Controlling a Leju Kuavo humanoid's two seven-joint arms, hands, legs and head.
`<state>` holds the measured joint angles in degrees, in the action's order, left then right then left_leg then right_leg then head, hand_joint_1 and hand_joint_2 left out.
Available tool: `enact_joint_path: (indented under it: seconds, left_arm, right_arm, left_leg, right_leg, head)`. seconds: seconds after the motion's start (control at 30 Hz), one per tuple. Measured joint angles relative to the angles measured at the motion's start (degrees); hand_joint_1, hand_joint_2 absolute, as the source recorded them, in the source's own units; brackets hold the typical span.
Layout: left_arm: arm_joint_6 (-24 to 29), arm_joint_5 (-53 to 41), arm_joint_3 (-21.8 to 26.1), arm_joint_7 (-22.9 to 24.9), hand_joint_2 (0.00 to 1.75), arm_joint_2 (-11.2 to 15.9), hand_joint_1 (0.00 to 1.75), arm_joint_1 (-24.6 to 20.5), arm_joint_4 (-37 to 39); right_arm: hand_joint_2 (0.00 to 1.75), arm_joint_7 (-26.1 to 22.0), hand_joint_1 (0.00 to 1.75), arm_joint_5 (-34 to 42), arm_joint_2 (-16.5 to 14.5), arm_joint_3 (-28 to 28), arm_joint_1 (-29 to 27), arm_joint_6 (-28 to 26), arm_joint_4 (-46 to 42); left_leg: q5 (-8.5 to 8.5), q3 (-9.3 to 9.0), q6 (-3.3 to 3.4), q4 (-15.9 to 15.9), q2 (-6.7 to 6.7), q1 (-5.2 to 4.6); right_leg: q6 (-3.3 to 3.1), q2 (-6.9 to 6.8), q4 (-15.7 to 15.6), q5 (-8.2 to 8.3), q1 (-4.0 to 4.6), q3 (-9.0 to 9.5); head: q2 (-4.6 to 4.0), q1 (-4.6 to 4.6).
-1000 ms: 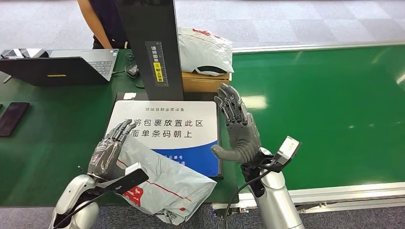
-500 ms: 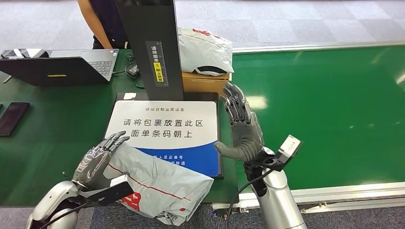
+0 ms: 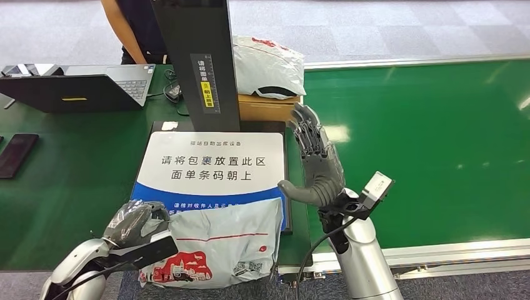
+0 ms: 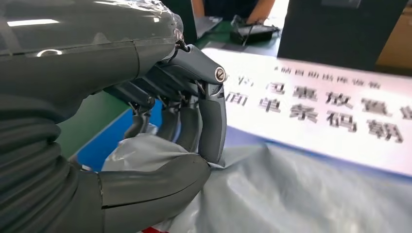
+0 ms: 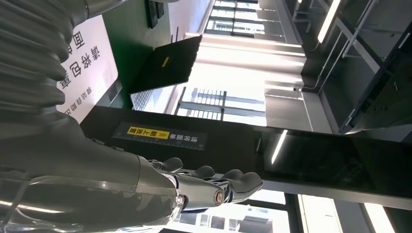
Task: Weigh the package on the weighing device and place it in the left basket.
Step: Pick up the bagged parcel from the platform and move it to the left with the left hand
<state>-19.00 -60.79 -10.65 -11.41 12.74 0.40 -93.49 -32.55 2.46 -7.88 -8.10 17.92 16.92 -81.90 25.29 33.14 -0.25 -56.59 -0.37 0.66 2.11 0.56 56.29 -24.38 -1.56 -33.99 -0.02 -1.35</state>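
Left hand (image 3: 132, 223) — fingers (image 4: 212, 121) curled, pinching the left edge of the grey package (image 3: 220, 244). The package lies over the near edge of the weighing device (image 3: 212, 167), partly overhanging the near rim of the green surface (image 3: 425, 144). Right hand (image 3: 315, 164) — raised just right of the device, fingers spread and upright, holding nothing. Far side: a black upright panel (image 3: 200, 62), a laptop (image 3: 75, 87), a person (image 3: 134, 28).

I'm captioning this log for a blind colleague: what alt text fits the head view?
The robot's left hand grips a grey package at the near edge of the weighing device. Its right hand is raised open beside the device, on a green table.
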Motion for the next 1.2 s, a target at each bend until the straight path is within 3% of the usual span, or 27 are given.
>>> enact_joint_path:
  seconds: [0.4, 0.73, 1.0, 1.2]
  left_arm:
    - [3.5, 0.3, -0.2, -0.6, 1.75, -1.7, 1.75, -1.5, 5.1]
    - [18.0, 7.1, 2.1, -5.9, 1.75, -6.9, 1.75, -4.8, 3.3]
    - [28.6, 9.1, 4.6, -7.0, 1.75, -11.0, 1.75, -5.7, -0.8]
    - [32.9, 11.6, 5.6, -7.5, 1.75, -12.8, 1.75, -6.0, -2.1]
  right_arm:
    - [1.75, 0.9, 0.0, -0.8, -0.2, -1.2, 0.1, -1.6, -1.1]
    - [1.75, 0.5, 0.0, -2.7, -0.2, -1.2, -2.4, -2.1, -3.6]
    - [1.75, 0.1, 0.0, -3.5, -0.2, -1.1, -3.3, -2.0, -4.7]
    - [1.75, -0.3, 0.0, -3.9, -0.2, -1.1, -3.3, -2.6, -4.7]
  left_leg:
    - [0.0, -0.03, 0.0, 0.0, -0.02, 0.0]
    - [0.0, 0.0, 0.0, 0.0, -0.01, 0.0]
    - [0.01, -0.01, 0.0, 0.0, 0.0, 0.0]
    - [0.0, -0.01, 0.0, 0.0, 0.0, 0.0]
  right_leg:
    - [0.0, -0.01, 0.0, 0.01, 0.0, 0.02]
    - [0.0, 0.0, 0.0, 0.01, 0.0, 0.0]
    - [0.0, 0.02, 0.0, 0.01, 0.0, -0.01]
    - [0.0, 0.02, 0.0, 0.01, 0.0, -0.01]
  head:
    - [0.0, 0.01]
    - [0.0, 0.0]
    - [0.0, 0.01]
    - [0.0, 0.0]
